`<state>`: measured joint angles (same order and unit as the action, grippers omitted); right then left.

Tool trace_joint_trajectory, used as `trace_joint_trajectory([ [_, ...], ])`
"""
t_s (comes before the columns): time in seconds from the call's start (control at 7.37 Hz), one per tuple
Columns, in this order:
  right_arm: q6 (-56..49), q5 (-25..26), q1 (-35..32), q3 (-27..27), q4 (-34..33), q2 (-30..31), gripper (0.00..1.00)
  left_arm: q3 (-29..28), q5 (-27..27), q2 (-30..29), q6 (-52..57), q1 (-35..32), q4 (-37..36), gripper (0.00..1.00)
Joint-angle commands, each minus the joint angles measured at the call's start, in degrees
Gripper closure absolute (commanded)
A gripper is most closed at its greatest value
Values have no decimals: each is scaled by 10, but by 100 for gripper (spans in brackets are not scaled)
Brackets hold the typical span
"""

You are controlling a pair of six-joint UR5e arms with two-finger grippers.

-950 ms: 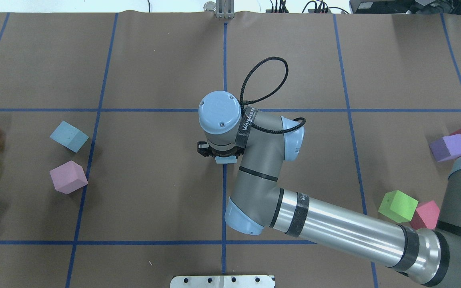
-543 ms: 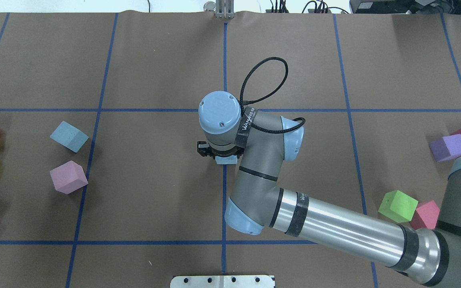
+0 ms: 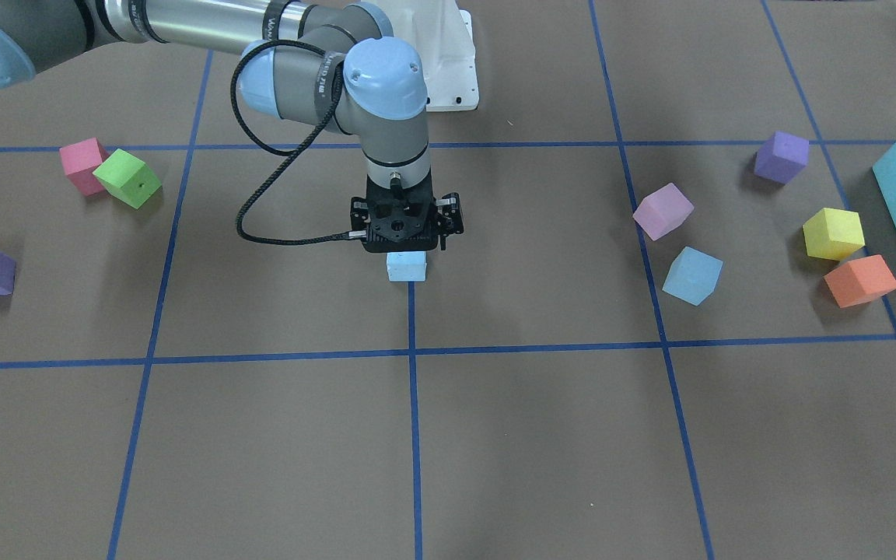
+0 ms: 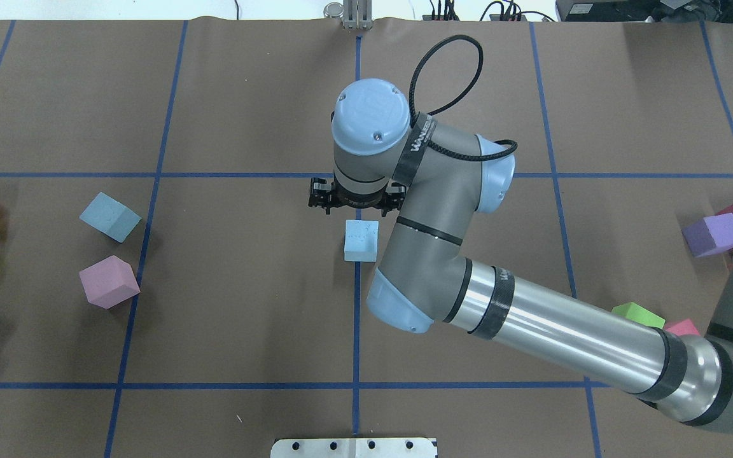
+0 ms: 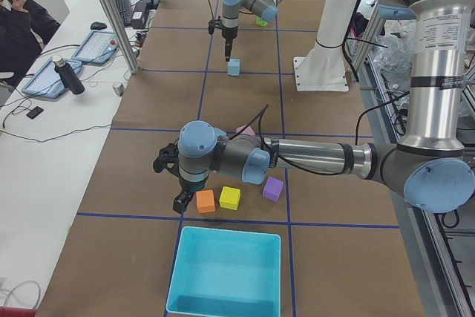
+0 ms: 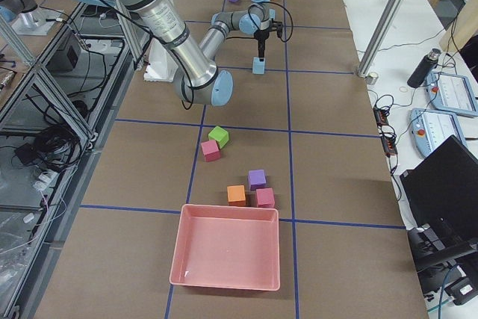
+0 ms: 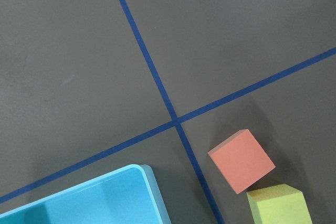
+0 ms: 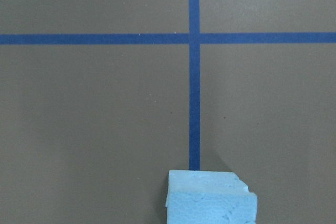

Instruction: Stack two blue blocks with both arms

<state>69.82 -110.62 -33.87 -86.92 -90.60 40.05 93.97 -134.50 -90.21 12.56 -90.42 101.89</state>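
The right gripper (image 3: 405, 246) hangs empty just above the centre blue block (image 3: 406, 266), its jaws seemingly spread wider than the block. The second blue block (image 3: 692, 275) lies well to that block's left, robot-wise. Farther out, the left gripper (image 5: 171, 182) hovers beside the orange cube (image 5: 205, 200); its opening cannot be told.

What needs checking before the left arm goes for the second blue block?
1. Centre block flat on the table, on the tape line: ok.
2. Right gripper off the centre block; side views show a gap: ok.
3. Stacking spot free overhead: not ok, the right gripper hangs over the centre block.
4. Second block free to grasp, apart from the lilac cube: ok.
5. Left gripper over the second block: not ok; its camera shows the orange cube, yellow cube and bin.
6. Left jaws open: cannot tell.
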Motion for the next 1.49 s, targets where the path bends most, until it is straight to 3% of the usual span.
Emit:
trace_joint_trajectory([
  [0.0,-42,-40,-93,-32,0,32,0,-17,-38,-24,-35,10,12,2],
  [0.14,-117,-67,-154,-60,1,81,0,-18,-68,-25,-33,13,46,2],
  [0.27,-226,-121,-215,-62,0,119,0,-19,-66,-28,-63,22,113,2],
  [0.41,-317,-160,-276,-65,2,163,0,-16,-64,-45,-124,51,131,2],
  [0.68,-498,-170,-358,-92,3,277,0,16,-58,-54,-204,109,144,2],
  [1.09,-738,-197,-498,-103,5,442,0,60,33,-59,-303,216,151,2],
  [1.36,-822,-201,-559,-103,7,523,0,67,77,-58,-315,275,152,2],
])
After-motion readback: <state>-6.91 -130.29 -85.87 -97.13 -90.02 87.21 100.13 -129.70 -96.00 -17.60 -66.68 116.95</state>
